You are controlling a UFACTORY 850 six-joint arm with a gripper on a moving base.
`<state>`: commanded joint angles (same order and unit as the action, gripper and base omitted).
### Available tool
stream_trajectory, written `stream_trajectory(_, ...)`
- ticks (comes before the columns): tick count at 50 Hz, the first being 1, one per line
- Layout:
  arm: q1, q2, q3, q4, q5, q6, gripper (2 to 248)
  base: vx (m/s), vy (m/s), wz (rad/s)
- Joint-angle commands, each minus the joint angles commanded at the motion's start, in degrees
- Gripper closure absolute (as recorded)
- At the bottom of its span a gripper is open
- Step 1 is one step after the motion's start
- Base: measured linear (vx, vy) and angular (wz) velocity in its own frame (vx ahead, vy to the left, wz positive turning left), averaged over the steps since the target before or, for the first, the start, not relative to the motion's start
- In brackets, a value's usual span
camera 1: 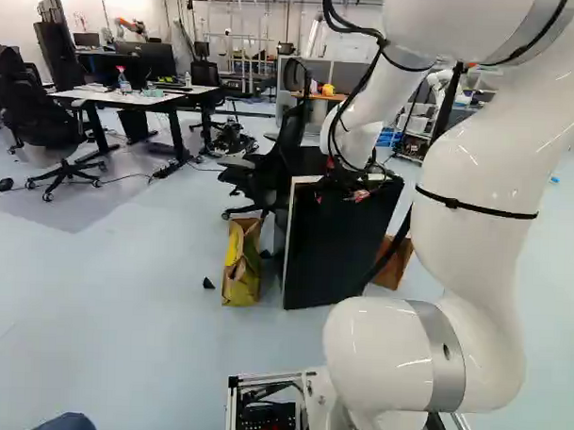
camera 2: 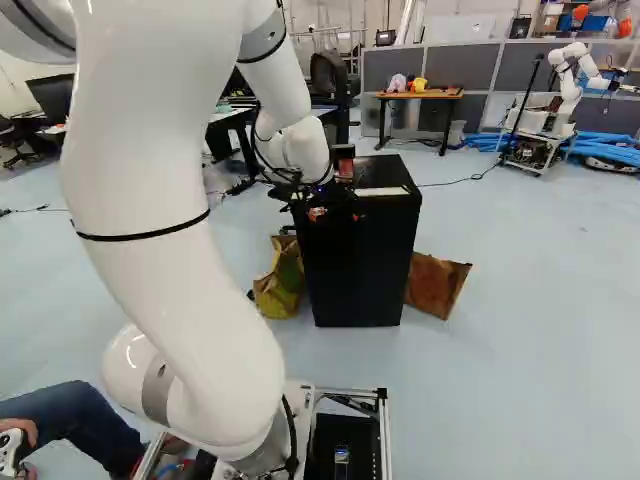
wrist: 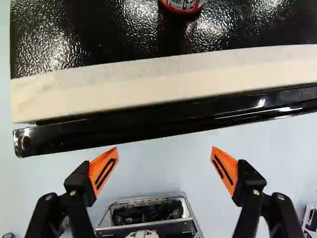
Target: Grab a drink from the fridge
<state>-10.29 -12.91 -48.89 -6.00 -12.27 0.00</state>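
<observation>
Wrist view: holds nothing in wide-spread black two-fingered gripper [wrist: 165, 167]; faces glossy black fridge door edge [wrist: 163, 121], near-parallel to fingertip line; has red-and-white can [wrist: 182, 4] farther ahead, beyond pale strip [wrist: 163, 82].

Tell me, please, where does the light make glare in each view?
Wrist view: white glints speckle the black top of the fridge, with streaks along its glossy edge; left base view: small highlights on the arm; right base view: soft shine on its lower joint.
</observation>
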Motion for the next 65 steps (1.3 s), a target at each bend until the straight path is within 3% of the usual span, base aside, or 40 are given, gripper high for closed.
stream_trajectory(19, -0.2, 4.8, 5.6, 0.2, 3.6, 0.0, 3, 0.000, 0.000, 0.000)
stream_trajectory(46, -0.5, 12.2, 13.6, 2.5, 19.3, 0.0, 3, 0.000, 0.000, 0.000)
stream_trajectory(65, -0.5, 12.3, 13.7, 4.0, 30.8, 0.0, 3, 0.000, 0.000, 0.000)
